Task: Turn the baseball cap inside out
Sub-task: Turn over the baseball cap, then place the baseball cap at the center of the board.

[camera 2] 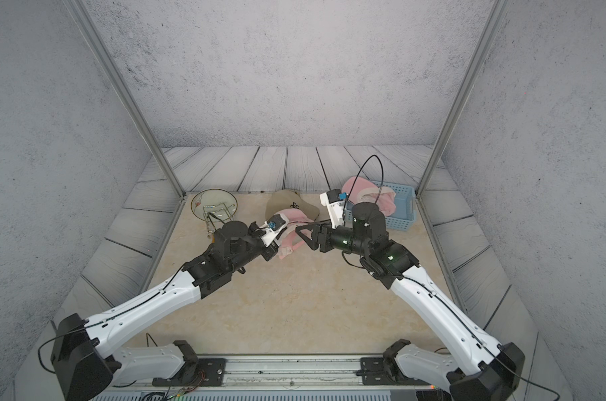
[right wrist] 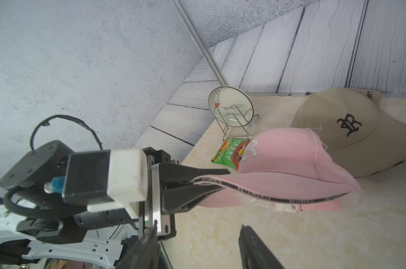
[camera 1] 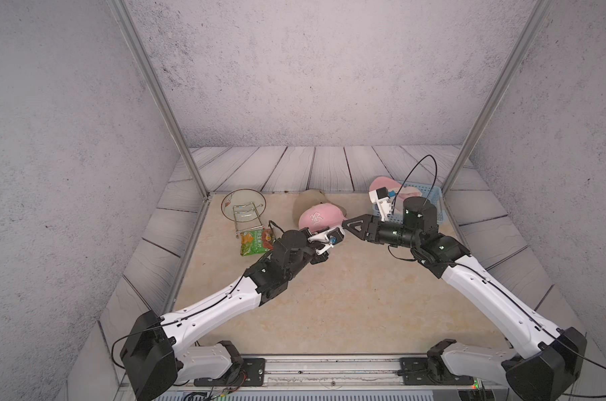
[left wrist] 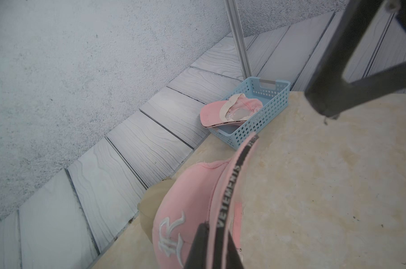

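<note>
Near frame centre in a top view, the pink baseball cap (camera 1: 317,217) is gripped at its edge by the closed left pincer (right wrist: 218,181); right pincer (right wrist: 198,227) is held parted, empty, beside it.

You're looking at two matching arms. Your left arm (camera 1: 218,305) and right arm (camera 1: 496,302) have white shells on the long links, dotted with small dark screw holes, and matte black housings at the joints. A thin black cable (camera 1: 499,293) runs along each shell. Green lights glow on the right arm's black segments. Each wrist carries a white camera mount (camera 1: 381,201) with a blue plug. The right claw (right wrist: 197,230) and left claw (right wrist: 218,181) have black tapered fingers.
</note>
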